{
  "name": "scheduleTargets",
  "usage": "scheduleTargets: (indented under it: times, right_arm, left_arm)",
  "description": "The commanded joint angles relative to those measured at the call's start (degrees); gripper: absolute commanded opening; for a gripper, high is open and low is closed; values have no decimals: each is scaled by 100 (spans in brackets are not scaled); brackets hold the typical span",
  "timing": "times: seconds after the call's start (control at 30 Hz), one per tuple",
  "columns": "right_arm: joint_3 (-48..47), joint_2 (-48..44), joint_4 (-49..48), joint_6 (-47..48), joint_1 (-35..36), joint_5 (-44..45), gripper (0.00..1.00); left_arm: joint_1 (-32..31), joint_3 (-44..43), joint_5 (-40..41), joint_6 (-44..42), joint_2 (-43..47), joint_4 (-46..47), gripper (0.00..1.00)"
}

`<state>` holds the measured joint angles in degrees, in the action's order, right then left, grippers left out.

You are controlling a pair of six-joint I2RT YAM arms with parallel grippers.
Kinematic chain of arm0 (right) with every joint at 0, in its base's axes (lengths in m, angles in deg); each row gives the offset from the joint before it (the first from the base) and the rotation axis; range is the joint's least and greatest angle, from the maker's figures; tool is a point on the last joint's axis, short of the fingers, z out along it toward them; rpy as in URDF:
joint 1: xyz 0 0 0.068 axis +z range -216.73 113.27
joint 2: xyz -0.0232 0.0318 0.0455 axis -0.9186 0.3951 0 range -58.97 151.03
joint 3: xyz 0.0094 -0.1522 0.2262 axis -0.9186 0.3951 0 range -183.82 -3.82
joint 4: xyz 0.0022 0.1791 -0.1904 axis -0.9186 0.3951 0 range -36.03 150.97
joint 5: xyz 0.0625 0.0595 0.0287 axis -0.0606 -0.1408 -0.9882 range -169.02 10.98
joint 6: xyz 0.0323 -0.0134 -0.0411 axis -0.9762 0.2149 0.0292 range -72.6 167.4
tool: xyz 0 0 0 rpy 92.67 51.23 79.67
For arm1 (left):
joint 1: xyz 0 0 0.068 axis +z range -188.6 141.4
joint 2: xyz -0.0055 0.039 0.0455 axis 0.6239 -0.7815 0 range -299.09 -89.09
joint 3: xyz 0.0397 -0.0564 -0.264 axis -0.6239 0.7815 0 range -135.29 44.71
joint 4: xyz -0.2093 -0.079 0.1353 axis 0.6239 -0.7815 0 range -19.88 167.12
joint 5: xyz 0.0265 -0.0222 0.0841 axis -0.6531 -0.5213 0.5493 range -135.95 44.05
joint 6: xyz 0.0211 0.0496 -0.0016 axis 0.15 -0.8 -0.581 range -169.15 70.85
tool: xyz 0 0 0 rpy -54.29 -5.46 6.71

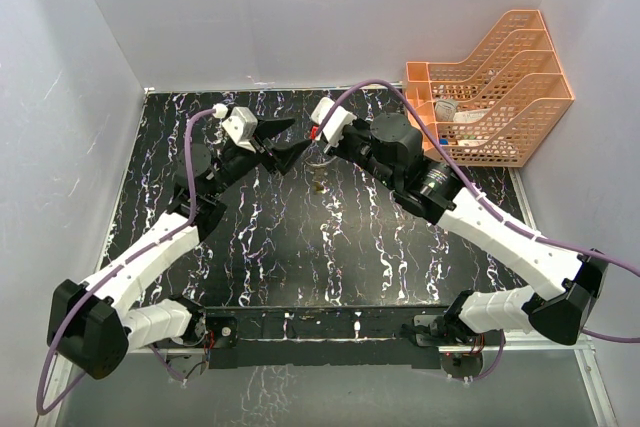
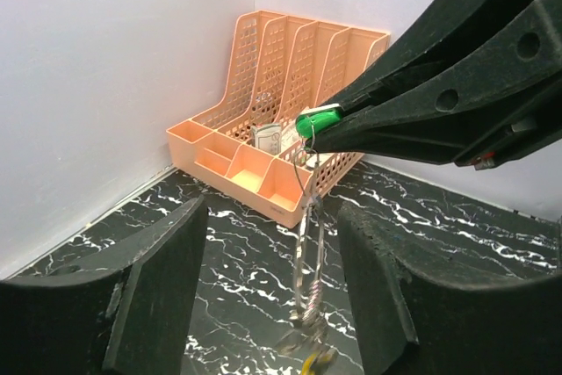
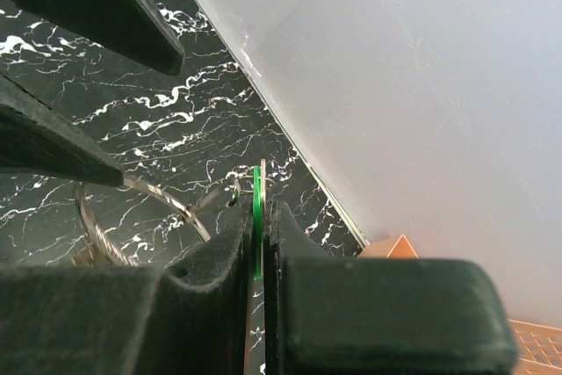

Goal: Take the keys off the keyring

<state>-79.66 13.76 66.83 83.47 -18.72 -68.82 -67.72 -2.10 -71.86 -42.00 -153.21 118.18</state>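
Observation:
My right gripper (image 3: 262,234) is shut on the green-headed key (image 3: 256,217), which also shows in the left wrist view (image 2: 318,120). It holds the key above the table. The thin silvery keyring (image 2: 309,252) hangs from that key, with a yellow-headed key (image 2: 318,362) and a dull brass key (image 2: 294,340) blurred at its bottom. My left gripper (image 2: 272,287) is open, and the hanging ring is between its fingers without touching them. In the top view the left gripper (image 1: 285,142) and right gripper (image 1: 312,145) meet at the table's far middle, with the keys (image 1: 318,185) dangling below.
An orange mesh desk organizer (image 1: 490,87) stands at the back right corner, and it shows behind the ring in the left wrist view (image 2: 272,129). The black marbled table (image 1: 330,247) is bounded by white walls at the back and sides.

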Motion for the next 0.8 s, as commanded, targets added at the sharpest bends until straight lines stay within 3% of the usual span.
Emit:
scheduleTargets:
  times: [0.0,0.3,0.77]
  right_arm:
    - [11,-153,-573,-45,40,17,0]
    - [67,-149,-645,-193,59,-99,0]
    - [138,-191,-627,-228,95,-72,0]
  left_arm:
    - [-68,183,119,353,-90,894,60]
    - [-452,253,519,205,-556,1398,62]
    - [-1549,373,1879,-986,-830,1900,67]
